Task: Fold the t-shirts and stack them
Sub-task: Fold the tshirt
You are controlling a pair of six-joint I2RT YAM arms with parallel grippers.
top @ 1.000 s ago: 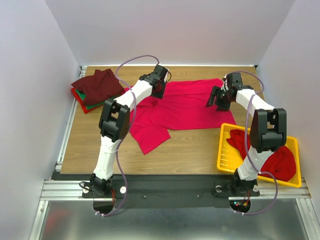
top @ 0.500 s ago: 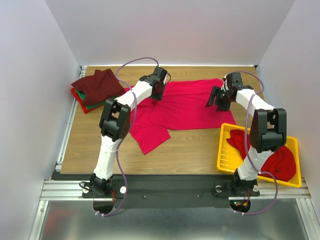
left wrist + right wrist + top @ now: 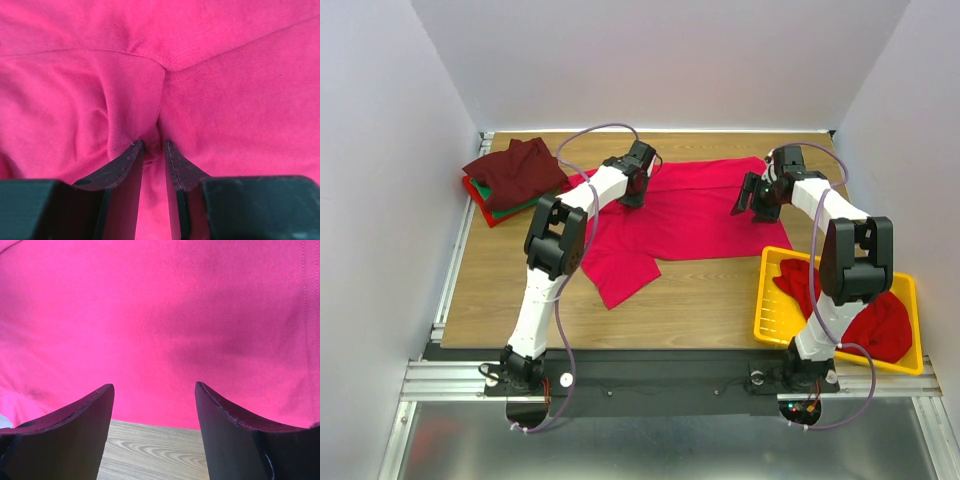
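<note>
A red t-shirt (image 3: pixel 680 215) lies spread open across the middle of a wooden table (image 3: pixel 700 300). At the shirt's 10 o'clock edge, the left gripper (image 3: pixel 152 145) has its jaws drawn nearly together, coming down over a raised ridge of the cloth, while at 2 o'clock the right gripper (image 3: pixel 154 387) hangs with its jaws wide apart and nothing between them, just over the shirt's edge. A stack of folded shirts (image 3: pixel 515 175), maroon on top, sits at the table's 10 o'clock corner, and a yellow tray (image 3: pixel 765 320) at 4 o'clock holds crumpled red shirts (image 3: pixel 880 325).
</note>
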